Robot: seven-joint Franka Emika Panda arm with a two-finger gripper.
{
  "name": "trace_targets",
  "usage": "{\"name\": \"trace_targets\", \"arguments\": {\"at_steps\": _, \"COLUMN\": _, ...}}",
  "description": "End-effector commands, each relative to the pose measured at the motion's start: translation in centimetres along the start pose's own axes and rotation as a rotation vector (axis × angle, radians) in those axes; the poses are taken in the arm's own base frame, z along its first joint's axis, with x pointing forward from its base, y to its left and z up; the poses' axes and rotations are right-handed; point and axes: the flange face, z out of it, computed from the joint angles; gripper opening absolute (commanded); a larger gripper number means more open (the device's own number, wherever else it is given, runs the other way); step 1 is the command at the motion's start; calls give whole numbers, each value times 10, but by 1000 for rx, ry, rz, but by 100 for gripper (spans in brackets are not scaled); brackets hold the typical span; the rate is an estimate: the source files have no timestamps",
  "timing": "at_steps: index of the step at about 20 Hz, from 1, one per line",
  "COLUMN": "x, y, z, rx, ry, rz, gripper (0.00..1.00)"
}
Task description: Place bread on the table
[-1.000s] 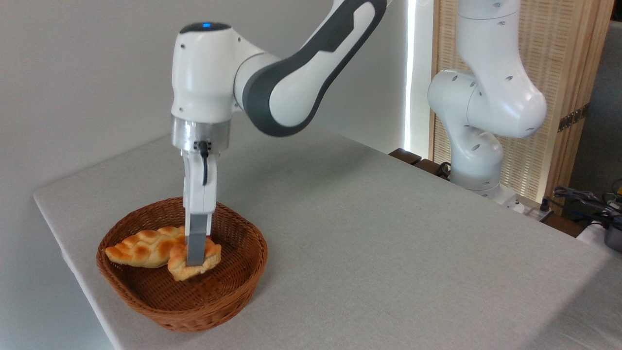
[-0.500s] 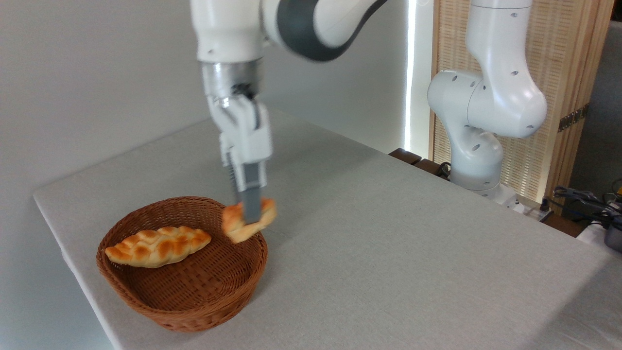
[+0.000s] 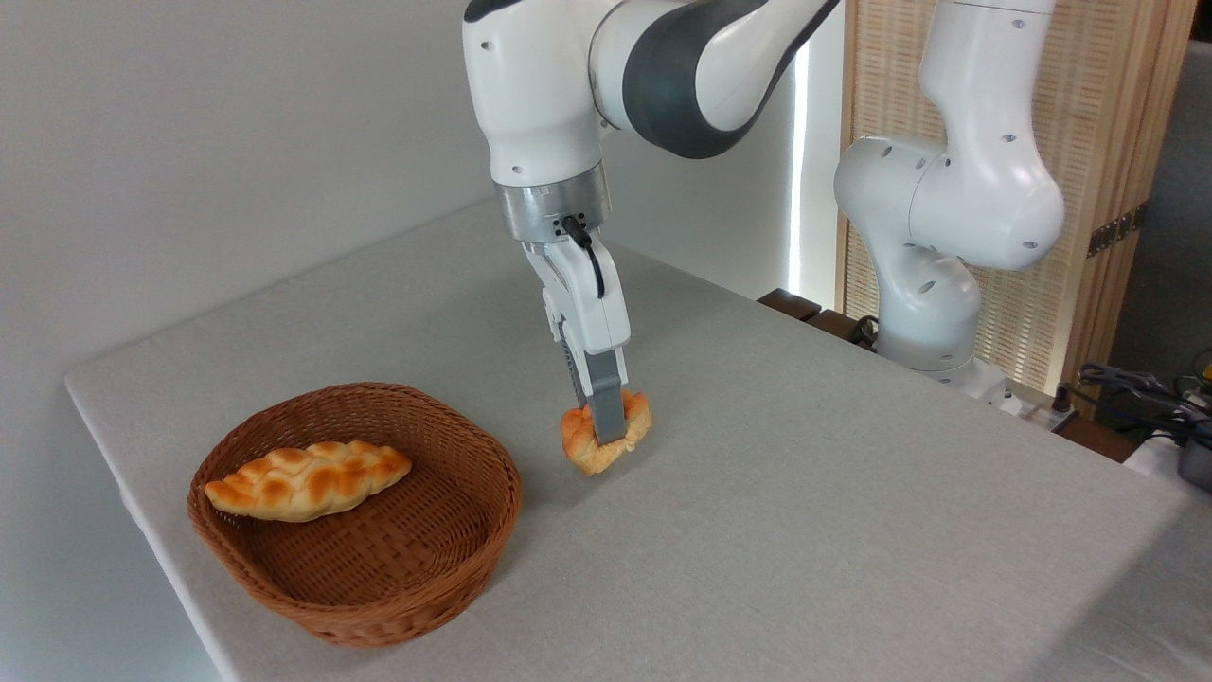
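Far left there's a brown wicker basket [image 3: 355, 516] sitting on the cloth, stiff open weave, round with a raised rim, and a long braided loaf [image 3: 308, 480] lying in it, glossy golden with darker tips. That one isn't the target, so ideally nobody touches it.

Just right of the basket rim is the action: the gripper [image 3: 604, 421] is clamped on the bread [image 3: 606, 434], a small lumpy orange-gold bun with a paler fluted bottom. Grey fingers pinch it from both sides, tilted a bit. It hangs just above the surface [image 3: 805, 493], or maybe barely brushing it, can't really tell from this angle.

What could go wrong, imo: the bun is round and bumpy and held by a narrow pinch, so it could twist or slip out. If it gets let go while off the cloth and tilted like that, it may roll, and the basket is close enough that it could bump the wicker. Pressing down too far could squash it if it's soft.

The rest, off to the right, is plain grey-beige woven cloth, flat and matte, lots of room to set it down.
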Motion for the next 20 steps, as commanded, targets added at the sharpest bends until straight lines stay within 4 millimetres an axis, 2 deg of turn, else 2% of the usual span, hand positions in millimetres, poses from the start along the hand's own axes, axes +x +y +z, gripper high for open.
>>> {"name": "trace_targets", "arguments": {"at_steps": 1, "x": -3, "y": 2, "z": 4, "rx": -7, "ry": 16, "rz": 12, "gripper": 100}}
{"name": "trace_targets", "arguments": {"at_steps": 20, "x": -2, "y": 3, "z": 8, "rx": -26, "ry": 6, "rz": 15, "gripper": 100}}
